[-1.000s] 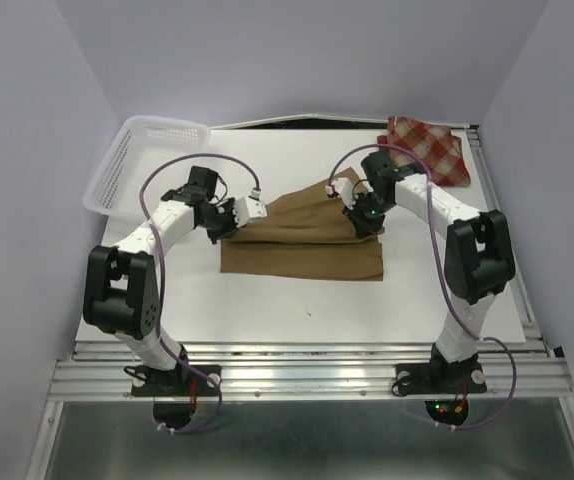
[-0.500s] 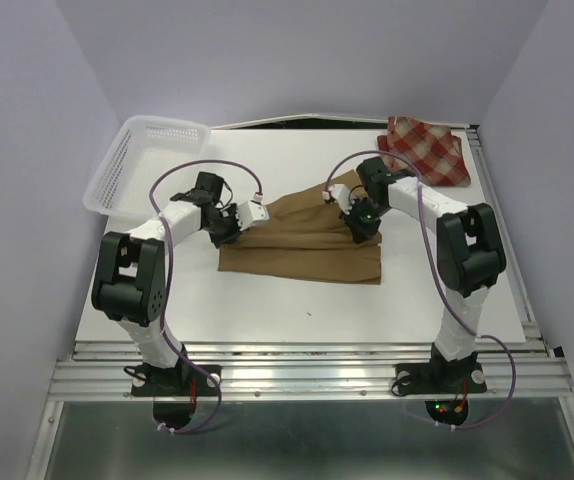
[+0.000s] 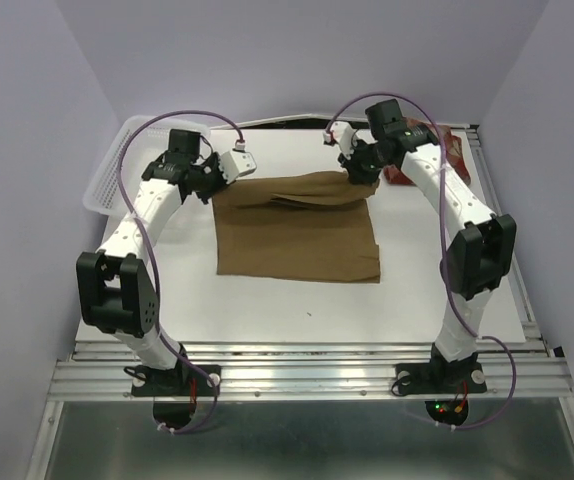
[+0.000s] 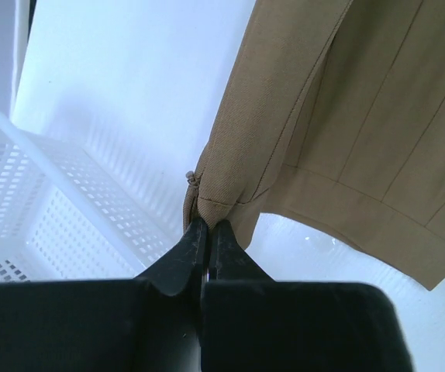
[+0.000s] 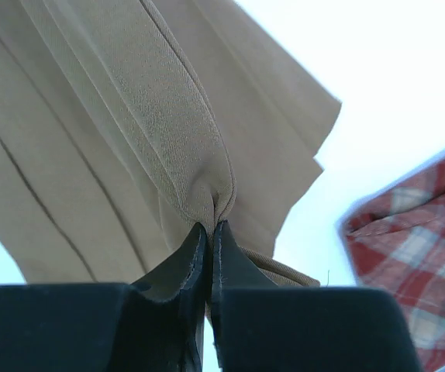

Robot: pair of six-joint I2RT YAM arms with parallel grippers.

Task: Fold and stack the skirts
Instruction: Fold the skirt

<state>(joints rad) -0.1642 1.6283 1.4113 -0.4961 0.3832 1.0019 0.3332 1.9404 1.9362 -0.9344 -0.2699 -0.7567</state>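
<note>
Left wrist — tool (image 4: pixel 207 225) clamped, gripping tan skirt (image 4: pixel 362 116)

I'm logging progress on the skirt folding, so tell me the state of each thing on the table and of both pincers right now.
Tan skirt: far edge lifted by its two corners, near part lying flat.
Plaid skirt: lying at far right, not held.
Mesh basket: upright, far left.
Left pincer: shut on tan skirt.
Right pincer: shut on tan skirt.
</note>
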